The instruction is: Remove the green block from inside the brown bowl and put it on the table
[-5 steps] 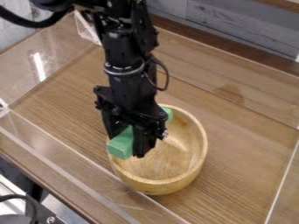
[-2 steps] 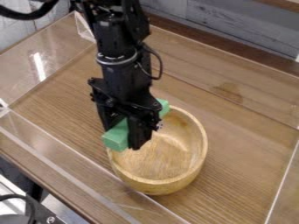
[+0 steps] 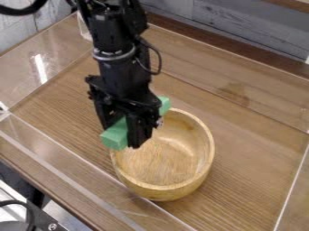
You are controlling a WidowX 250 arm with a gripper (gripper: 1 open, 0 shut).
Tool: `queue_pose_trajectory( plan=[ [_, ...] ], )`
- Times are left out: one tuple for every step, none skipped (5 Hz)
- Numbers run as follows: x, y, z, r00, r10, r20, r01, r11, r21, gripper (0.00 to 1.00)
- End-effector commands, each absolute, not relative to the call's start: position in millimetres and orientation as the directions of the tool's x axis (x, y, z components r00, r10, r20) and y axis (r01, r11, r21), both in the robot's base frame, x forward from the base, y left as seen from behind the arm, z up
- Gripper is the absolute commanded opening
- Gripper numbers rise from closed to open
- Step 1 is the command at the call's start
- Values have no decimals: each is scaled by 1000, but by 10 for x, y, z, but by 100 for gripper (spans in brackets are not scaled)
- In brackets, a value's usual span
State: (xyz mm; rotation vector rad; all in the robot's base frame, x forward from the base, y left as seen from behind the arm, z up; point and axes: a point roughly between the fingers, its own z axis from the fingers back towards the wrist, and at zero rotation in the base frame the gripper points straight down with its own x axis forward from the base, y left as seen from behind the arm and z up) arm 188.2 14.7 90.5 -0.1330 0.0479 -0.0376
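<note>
My black gripper (image 3: 126, 135) points straight down and is shut on the green block (image 3: 115, 135). The block is lifted above the left rim of the brown bowl (image 3: 182, 167), its lower end showing left of the fingers and its upper end (image 3: 162, 105) poking out on the right. The light wooden bowl sits on the table (image 3: 241, 99) near the front, its inside showing nothing but wood grain. The arm rises from the gripper toward the top left of the view.
Low clear plastic walls (image 3: 36, 68) edge the table on the left, front and right. Bare wood-grain tabletop lies left of and behind the bowl. A grey wall runs along the back.
The gripper has drifted left and slightly up with the green block, carrying it from over the bowl's inside to above its left rim.
</note>
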Motion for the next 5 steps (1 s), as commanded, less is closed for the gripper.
queue_pose_trajectory(
  plan=[
    [1964, 227, 1046, 1000, -16, 17, 18, 992, -121, 0],
    [1965, 262, 1054, 1000, -12, 18, 14, 992, -122, 0],
    [1971, 298, 1062, 1000, -3, 18, 6, 992, -123, 0],
    [1976, 335, 1069, 1000, 6, 19, -4, 992, -124, 0],
    [1991, 380, 1077, 1000, 22, 22, -19, 992, -122, 0]
  ],
)
